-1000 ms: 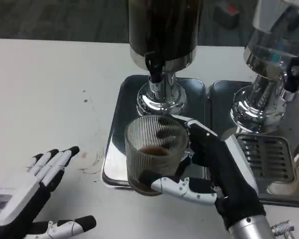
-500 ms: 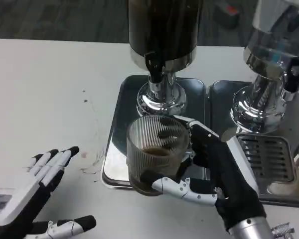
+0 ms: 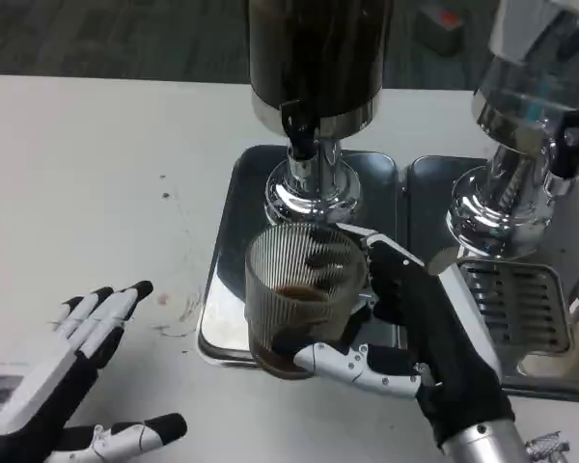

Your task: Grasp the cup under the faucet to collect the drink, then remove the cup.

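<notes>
My right hand (image 3: 405, 328) grasps the ribbed cup (image 3: 304, 294) (dark drink inside) over the metal tray (image 3: 234, 231); left hand (image 3: 72, 386) spread, holding nothing.

A test bench set up as a drinks station, likely in a lab or office: a plain white table (image 3: 96, 164) carries two tall beverage dispensers on polished chrome pedestals, the dark-bodied one (image 3: 318, 58) with a black faucet (image 3: 298, 130) standing on a shallow stainless-steel tray (image 3: 234, 222), the clear-bodied one (image 3: 531, 106) beside a slotted metal drip grille (image 3: 516, 304). Grey carpet-like flooring (image 3: 106, 39) runs beyond the table's far edge, where a small dark device with a red patch (image 3: 442, 24) lies.
</notes>
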Robot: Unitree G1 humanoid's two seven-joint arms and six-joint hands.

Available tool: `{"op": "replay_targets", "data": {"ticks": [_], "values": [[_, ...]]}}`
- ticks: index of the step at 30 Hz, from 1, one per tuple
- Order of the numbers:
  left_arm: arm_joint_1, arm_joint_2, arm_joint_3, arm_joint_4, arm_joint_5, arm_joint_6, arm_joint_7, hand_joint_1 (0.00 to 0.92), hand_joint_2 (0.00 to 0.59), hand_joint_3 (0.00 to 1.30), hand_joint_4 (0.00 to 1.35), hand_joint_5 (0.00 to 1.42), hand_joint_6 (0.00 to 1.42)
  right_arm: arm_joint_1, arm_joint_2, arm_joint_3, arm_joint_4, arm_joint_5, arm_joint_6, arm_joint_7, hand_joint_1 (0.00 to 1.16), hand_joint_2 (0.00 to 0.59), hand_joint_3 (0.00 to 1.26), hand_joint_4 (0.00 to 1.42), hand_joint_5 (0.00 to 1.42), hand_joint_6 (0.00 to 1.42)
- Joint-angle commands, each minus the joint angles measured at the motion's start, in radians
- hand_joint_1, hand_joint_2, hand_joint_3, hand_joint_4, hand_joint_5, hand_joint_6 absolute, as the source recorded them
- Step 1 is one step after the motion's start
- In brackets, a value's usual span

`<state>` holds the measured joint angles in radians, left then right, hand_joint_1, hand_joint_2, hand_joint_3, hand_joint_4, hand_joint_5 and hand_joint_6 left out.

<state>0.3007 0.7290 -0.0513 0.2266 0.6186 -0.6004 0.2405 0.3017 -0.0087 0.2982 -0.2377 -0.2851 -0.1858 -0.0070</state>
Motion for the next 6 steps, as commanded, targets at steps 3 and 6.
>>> {"op": "replay_targets", "data": {"ticks": [3,6], "values": [[-0.005,-0.006,0.003,0.008,-0.012,-0.004,-0.016,0.0,0.058,0.0,0.0,0.0,0.0,-0.008,0.016,0.008,-0.013,0.017,-0.008,-0.01,1.01,0.223,0.38,0.55,0.72,0.93],[-0.003,-0.007,0.002,0.007,-0.014,-0.003,-0.018,0.0,0.058,0.0,0.0,0.0,0.0,-0.008,0.016,0.009,-0.013,0.016,-0.007,-0.01,1.01,0.223,0.38,0.55,0.72,0.93]]}}
